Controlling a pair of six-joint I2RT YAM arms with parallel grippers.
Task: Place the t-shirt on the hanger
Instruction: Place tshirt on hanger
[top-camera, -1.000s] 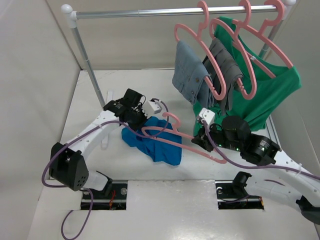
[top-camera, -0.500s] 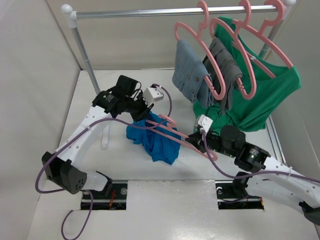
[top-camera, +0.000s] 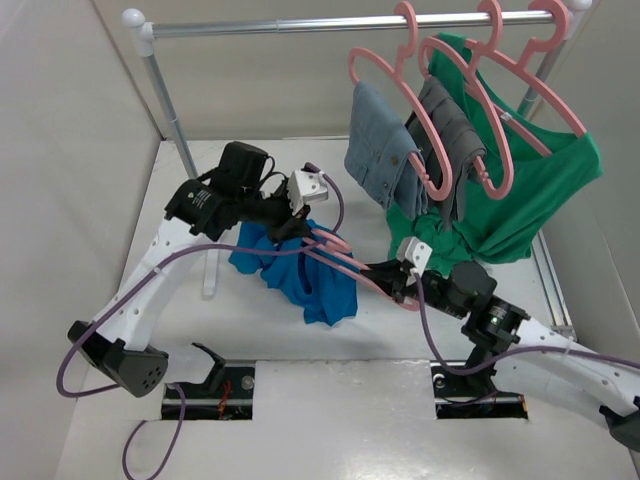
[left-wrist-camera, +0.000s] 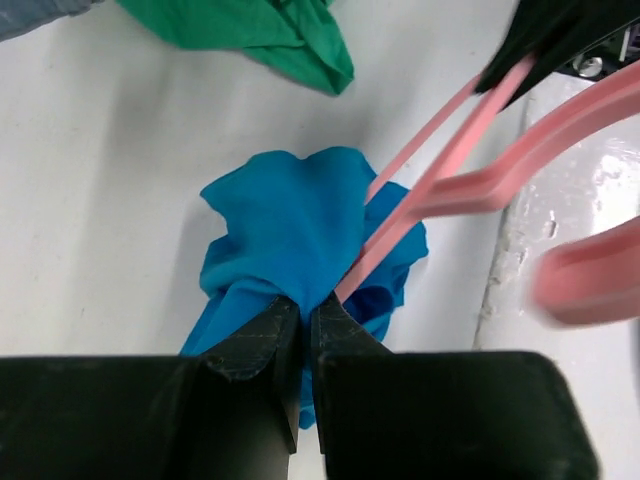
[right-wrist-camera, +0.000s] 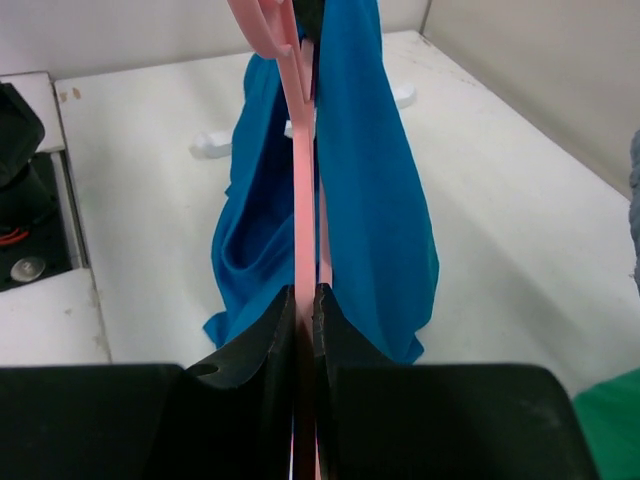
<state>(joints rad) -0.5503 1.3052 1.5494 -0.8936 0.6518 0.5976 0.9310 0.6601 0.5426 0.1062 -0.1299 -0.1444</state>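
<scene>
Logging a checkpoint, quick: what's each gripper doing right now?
Left gripper: closed, pinching the t-shirt.
Right gripper: closed on the hanger.

The t-shirt (top-camera: 300, 278) is plain royal-blue cloth, bunched together and hanging in long folds from its raised upper edge. Its lower end droops close to the white surface (top-camera: 270, 335). The hanger (top-camera: 350, 265) is slim pink plastic, lifted off the surface and tilted. One sloping shoulder runs into the gathered cloth, and blue folds hang on both sides of that bar. Its other end juts out clear of the shirt.
</scene>
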